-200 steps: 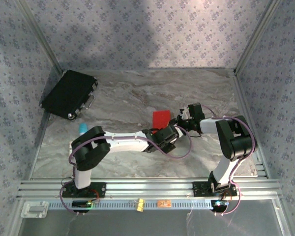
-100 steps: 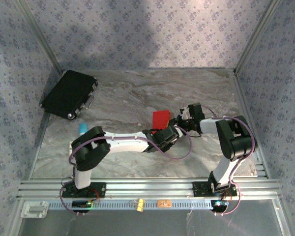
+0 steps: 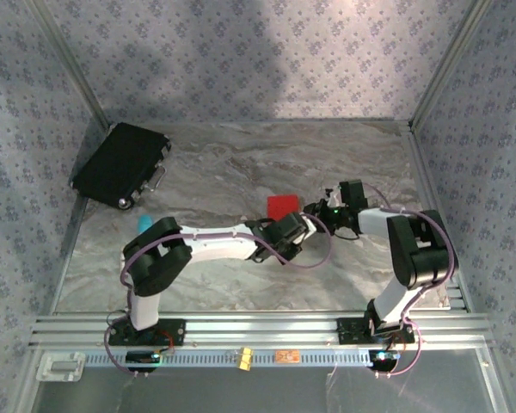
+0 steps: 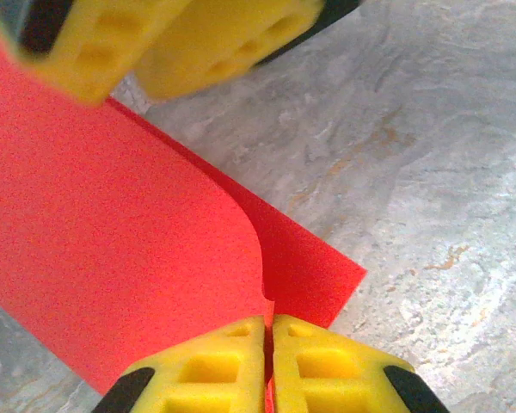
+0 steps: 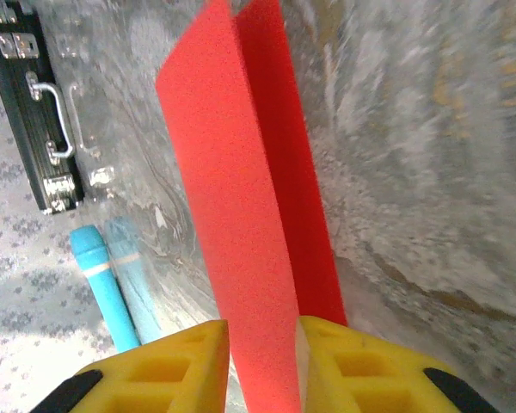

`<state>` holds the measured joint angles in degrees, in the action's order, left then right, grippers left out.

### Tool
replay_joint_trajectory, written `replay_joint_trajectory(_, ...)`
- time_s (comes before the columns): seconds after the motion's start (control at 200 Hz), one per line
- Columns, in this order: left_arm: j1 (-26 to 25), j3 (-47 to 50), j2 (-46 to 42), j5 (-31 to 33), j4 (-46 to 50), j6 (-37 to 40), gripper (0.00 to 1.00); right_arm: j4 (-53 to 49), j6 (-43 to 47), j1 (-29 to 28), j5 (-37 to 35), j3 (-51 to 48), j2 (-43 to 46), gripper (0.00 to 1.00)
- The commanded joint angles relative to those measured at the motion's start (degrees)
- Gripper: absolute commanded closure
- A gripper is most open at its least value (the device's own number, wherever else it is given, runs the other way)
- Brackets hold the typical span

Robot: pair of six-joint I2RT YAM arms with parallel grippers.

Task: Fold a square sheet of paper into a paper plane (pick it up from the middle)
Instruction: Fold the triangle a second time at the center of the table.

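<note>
Red is the square sheet of paper [image 3: 282,206], lying on the grey marbled tabletop [image 3: 241,163] a little right of the middle, between the two wrists. It is folded over on itself. In the left wrist view the upper layer [image 4: 112,241] curves up and across, and a lower layer pokes out beneath it as a pointed corner flat on the stone.

The left gripper [image 4: 268,344] reaches in from the near left. Its yellow jaws are pressed together with the edge of the upper layer pinched in the seam between them, so it holds the sheet. The right gripper [image 5: 264,331] comes from the right, close to the sheet's right edge, and in the overhead view the two grippers sit just beside each other. Its yellow jaws stand slightly parted. The folded paper [image 5: 241,215] rises on edge through the gap, two layers splayed in a narrow V. In the left wrist view the right gripper's fingertips [image 4: 224,34] are blurred at the top of the frame, with a sliver of grey stone showing between them. Whether either pad touches the paper I cannot tell.

Well away, in the far left corner of the tabletop, lies a black case [image 3: 120,163] with metal latches and a handle. A small blue tool [image 3: 144,224] sits near it, just beyond the left arm's elbow.
</note>
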<state>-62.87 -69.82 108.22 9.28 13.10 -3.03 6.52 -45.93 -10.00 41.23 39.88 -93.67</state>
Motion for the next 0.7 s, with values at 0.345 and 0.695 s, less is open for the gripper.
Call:
replay_joint_trajectory(0.345,8.93,-0.39,-1.61,-24.74,-3.84,-10.68,0.94,-7.06,1.04,0.59,-3.35,-5.22,9.02,0.74)
replay_joint_trajectory(0.695,11.63,1.00,-1.44,-28.13,-6.10,-13.70,0.93,-3.41,-0.56,-5.53,-1.57,-5.60,6.40,0.89)
